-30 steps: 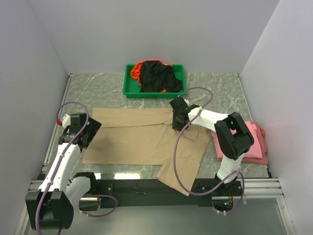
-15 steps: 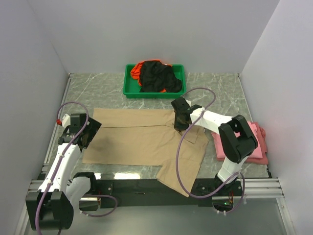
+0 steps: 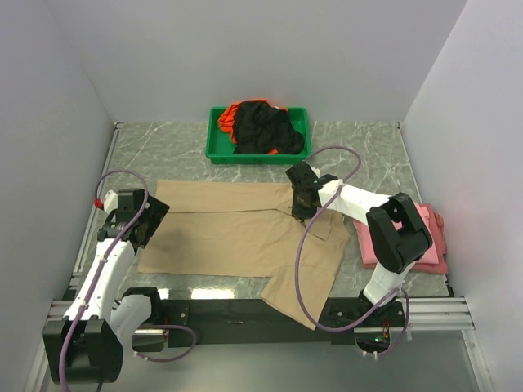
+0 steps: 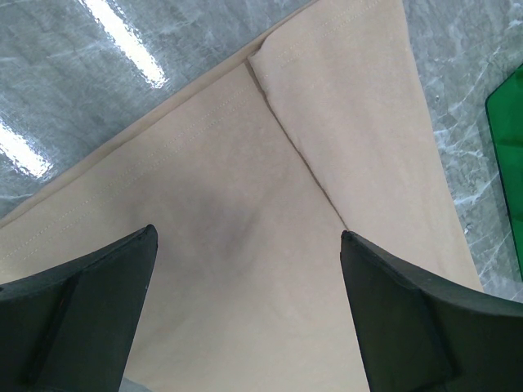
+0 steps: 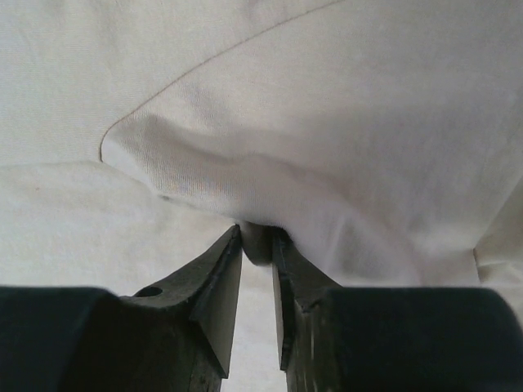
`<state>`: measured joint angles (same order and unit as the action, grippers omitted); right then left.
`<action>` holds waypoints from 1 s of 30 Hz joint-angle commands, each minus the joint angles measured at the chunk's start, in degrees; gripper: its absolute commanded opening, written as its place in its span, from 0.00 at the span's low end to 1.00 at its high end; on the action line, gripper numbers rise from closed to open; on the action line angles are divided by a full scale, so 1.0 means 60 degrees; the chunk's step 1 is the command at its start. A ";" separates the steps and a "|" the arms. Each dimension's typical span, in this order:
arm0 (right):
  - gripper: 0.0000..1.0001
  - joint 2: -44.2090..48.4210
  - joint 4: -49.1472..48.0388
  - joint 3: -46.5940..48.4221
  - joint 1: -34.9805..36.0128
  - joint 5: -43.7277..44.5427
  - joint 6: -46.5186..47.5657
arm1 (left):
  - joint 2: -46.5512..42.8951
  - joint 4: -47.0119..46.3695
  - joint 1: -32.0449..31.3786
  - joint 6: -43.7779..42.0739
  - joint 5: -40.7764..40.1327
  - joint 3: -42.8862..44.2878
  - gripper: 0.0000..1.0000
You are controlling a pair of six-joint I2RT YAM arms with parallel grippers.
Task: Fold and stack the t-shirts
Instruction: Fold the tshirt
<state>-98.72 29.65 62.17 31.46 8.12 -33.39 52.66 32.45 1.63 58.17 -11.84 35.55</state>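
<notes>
A large tan t-shirt lies spread flat across the middle of the table, one sleeve hanging over the near edge. My right gripper is down on its right part, and the right wrist view shows the jaws pinched on a small raised fold of tan t-shirt at the right gripper. My left gripper hovers over the shirt's left edge; in the left wrist view the left gripper stands wide open above the tan t-shirt, holding nothing. A folded pink t-shirt lies at the right.
A green tray at the back centre holds a crumpled black t-shirt and an orange one. Grey walls close in on both sides. The tray's corner shows in the left wrist view.
My right gripper slid slightly right along the tan t-shirt and its jaws narrowed onto a fold of cloth. The left arm has not moved.
</notes>
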 commanded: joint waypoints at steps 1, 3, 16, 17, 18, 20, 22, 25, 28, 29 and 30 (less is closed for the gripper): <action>0.29 -0.0012 0.0200 0.0112 0.0059 0.0199 0.0086 | -0.0164 0.0027 -0.0022 -0.0042 -0.0049 0.0183 0.99; 0.27 -0.0012 0.0214 0.0097 0.0059 0.0199 0.0101 | -0.0150 0.0012 -0.0022 -0.0042 -0.0049 0.0183 0.99; 0.14 0.0280 0.0536 0.0112 0.0103 0.0273 0.0217 | -0.0120 -0.0017 -0.0022 -0.0086 -0.0005 0.0183 0.99; 0.14 0.0411 0.0581 0.0097 0.0103 0.0302 0.0232 | -0.0091 -0.0046 -0.0022 -0.0086 0.0024 0.0169 0.99; 0.14 0.0456 0.0682 0.0082 0.0103 0.0316 0.0261 | -0.0076 -0.0061 -0.0022 -0.0101 0.0039 0.0154 0.99; 0.14 0.0617 0.0713 0.0053 0.0103 0.0375 0.0291 | -0.0047 -0.0090 -0.0022 -0.0101 0.0068 0.0154 0.99; 0.13 0.0691 0.0757 0.0053 0.0117 0.0303 0.0393 | -0.0003 -0.0061 -0.0022 -0.0115 0.0068 0.0183 0.99; 0.11 0.0779 0.0800 0.0038 0.0147 0.0141 0.0452 | -0.0003 -0.0076 -0.0023 -0.0115 0.0112 0.0183 0.99; 0.11 0.0881 0.0844 0.0038 0.0219 -0.0107 0.0452 | -0.0017 -0.0076 -0.0022 -0.0130 0.0112 0.0169 0.99; 0.11 0.0925 0.0830 0.0024 0.0220 -0.0210 0.0467 | -0.0018 -0.0061 -0.0022 -0.0115 0.0127 0.0183 0.99; 0.11 0.0940 0.0844 -0.0020 0.0235 -0.0486 0.0467 | -0.0018 -0.0061 -0.0022 -0.0130 0.0098 0.0183 0.99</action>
<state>-95.90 33.10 62.17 32.21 7.29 -31.42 52.73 32.42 1.63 57.93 -11.70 35.55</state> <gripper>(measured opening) 0.123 0.994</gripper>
